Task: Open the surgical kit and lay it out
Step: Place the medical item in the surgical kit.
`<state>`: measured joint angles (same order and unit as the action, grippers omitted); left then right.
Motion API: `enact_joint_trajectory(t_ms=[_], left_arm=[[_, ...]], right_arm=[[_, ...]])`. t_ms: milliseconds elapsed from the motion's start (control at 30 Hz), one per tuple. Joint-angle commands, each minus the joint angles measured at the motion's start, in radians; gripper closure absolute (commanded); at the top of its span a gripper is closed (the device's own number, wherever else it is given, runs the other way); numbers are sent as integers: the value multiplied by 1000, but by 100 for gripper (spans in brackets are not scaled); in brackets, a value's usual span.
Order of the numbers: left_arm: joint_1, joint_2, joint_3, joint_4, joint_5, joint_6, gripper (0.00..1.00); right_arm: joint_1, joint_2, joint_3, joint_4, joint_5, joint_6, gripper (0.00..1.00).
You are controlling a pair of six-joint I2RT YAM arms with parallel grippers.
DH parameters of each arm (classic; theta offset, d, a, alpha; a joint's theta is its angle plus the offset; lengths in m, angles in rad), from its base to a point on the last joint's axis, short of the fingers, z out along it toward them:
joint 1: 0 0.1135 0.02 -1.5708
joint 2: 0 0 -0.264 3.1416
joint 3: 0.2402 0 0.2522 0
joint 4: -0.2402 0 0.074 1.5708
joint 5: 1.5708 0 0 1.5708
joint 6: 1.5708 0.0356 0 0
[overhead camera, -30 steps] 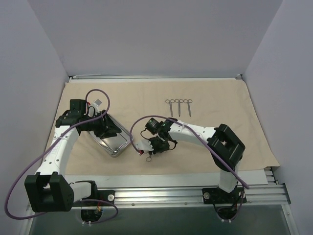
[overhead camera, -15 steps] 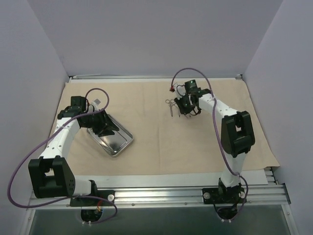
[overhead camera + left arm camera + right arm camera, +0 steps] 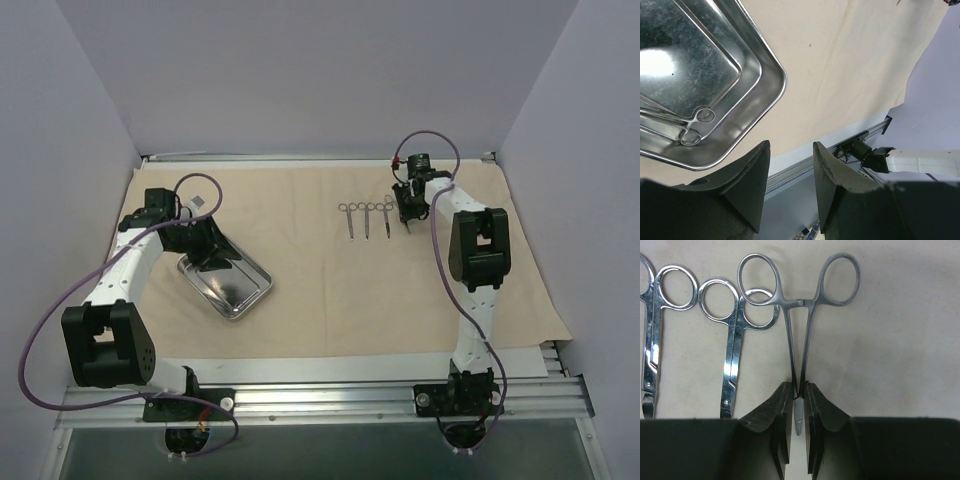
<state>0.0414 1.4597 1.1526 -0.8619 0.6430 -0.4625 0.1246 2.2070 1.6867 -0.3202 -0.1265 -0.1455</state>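
Note:
The beige cloth wrap [image 3: 320, 300] lies spread flat across the table. On its left part stands the shiny steel tray [image 3: 232, 288]; the left wrist view shows the tray [image 3: 781, 80] with one ring-handled instrument [image 3: 692, 125] inside. My left gripper [image 3: 205, 248] hovers over the tray's back end, and this gripper [image 3: 790, 147] is open and empty. Silver instruments [image 3: 367, 218] lie in a row at the back. At the row's right end my right gripper [image 3: 408, 210] is low on the cloth. That gripper [image 3: 798, 388] is shut on the shafts of a ring-handled clamp [image 3: 799, 302].
Two pairs of scissors [image 3: 734, 355] [image 3: 652, 340] lie close to the left of the held clamp, the nearest pair's ring overlapping the clamp's. The metal rail [image 3: 330, 398] with both arm bases runs along the near edge. Lavender walls enclose the table on three sides.
My right arm has swung from the front middle near the tray to the back right, carrying the clamp to the row's right end. The left arm shifted slightly over the tray.

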Motion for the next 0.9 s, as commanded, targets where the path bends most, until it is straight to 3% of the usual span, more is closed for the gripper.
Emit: enact_joint_trajectory(t_ms=[0, 633, 867], left_arm=[[18, 16, 41, -17, -3, 31, 52], [23, 71, 62, -9, 15, 42, 52], [31, 73, 56, -9, 23, 44, 52]], right_arm=[[-9, -13, -1, -7, 15, 56, 100], [-46, -145, -113, -16, 45, 135, 100], [-40, -125, -122, -20, 39, 139, 100]])
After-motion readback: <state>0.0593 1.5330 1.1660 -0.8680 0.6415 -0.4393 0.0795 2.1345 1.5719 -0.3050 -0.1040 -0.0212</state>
